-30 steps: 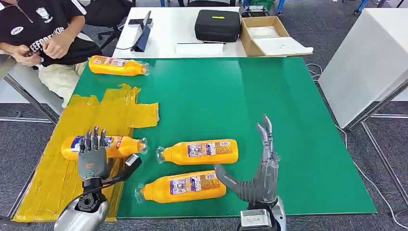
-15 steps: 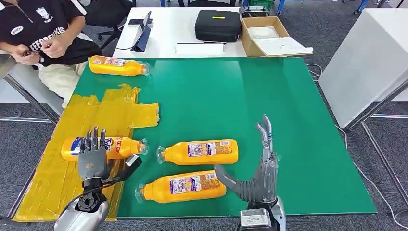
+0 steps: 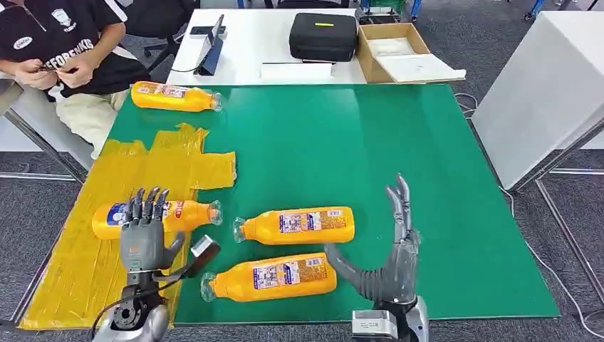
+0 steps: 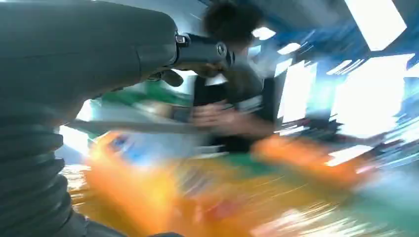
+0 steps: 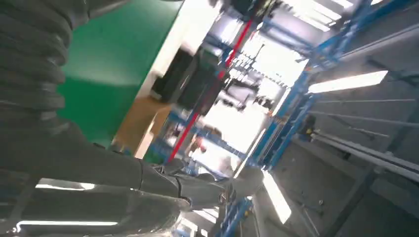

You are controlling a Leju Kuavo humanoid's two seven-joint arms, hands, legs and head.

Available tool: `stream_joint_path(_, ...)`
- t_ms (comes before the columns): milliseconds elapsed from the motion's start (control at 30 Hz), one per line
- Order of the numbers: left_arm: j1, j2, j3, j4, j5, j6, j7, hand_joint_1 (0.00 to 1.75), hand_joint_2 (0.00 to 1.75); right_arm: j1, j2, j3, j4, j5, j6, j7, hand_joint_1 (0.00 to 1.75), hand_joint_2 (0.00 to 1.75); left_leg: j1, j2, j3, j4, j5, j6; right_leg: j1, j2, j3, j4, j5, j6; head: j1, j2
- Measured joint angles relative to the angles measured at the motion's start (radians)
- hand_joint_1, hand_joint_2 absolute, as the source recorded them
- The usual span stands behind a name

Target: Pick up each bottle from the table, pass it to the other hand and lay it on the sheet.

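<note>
left hand (image 3: 144,239) rises back toward the table's near edge, fingers spread; right hand (image 3: 388,263) shifts slightly lower.

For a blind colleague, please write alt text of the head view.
Both robot hands, left hand and right hand, hover open over a green table near four orange bottles; one bottle lies on the yellow sheet. A seated person is beyond.
</note>
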Motion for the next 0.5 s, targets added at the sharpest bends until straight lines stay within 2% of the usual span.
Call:
stream_joint_path(33, 0.044, -0.006, -0.028, -0.118, 0.098, -0.007, -0.068, 0.00, 1.75, 0.020, -0.004, -0.010, -0.016, 0.028, -0.002, 0.008, 0.00, 1.75, 0.000, 0.000, 0.000, 0.000, -0.001, 0.000, 0.000, 0.000, 0.000, 0.000, 0.000, 0.000, 0.000, 0.000)
stream_joint_path(100, 0.113, -0.013, -0.074, -0.275, 0.166, -0.008, -0.069, 0.00, 1.75, 0.058, -0.009, -0.025, -0.041, 0.055, -0.003, 0.015, 0.00, 1.75, -0.001, 0.001, 0.000, 0.000, -0.004, 0.001, 0.000, 0.000, 0.000, -0.002, -0.001, 0.001, 0.000, 0.000)
stream_joint_path(267, 0.118, -0.013, -0.078, -0.295, 0.168, -0.007, -0.066, 0.00, 1.75, 0.061, -0.009, -0.027, -0.045, 0.058, -0.003, 0.017, 0.00, 1.75, -0.001, 0.001, 0.000, 0.000, -0.005, 0.001, 0.000, 0.000, 0.000, -0.002, -0.002, 0.002, -0.001, 0.000)
stream_joint_path(367, 0.241, -0.025, -0.137, -0.551, 0.167, -0.001, -0.105, 0.00, 1.75, 0.125, -0.012, -0.059, -0.101, 0.138, -0.001, 0.075, 0.00, 1.75, 0.000, 0.001, 0.001, 0.000, -0.006, 0.002, 0.000, 0.000, 0.001, -0.002, -0.004, 0.003, -0.001, 0.000)
stream_joint_path(500, 0.254, -0.029, -0.145, -0.594, 0.165, -0.001, -0.108, 0.00, 1.75, 0.127, -0.012, -0.076, -0.107, 0.152, 0.003, 0.092, 0.00, 1.75, 0.000, 0.001, 0.003, 0.000, -0.006, 0.002, 0.000, 0.000, 0.003, -0.002, -0.004, 0.002, -0.001, 0.000)
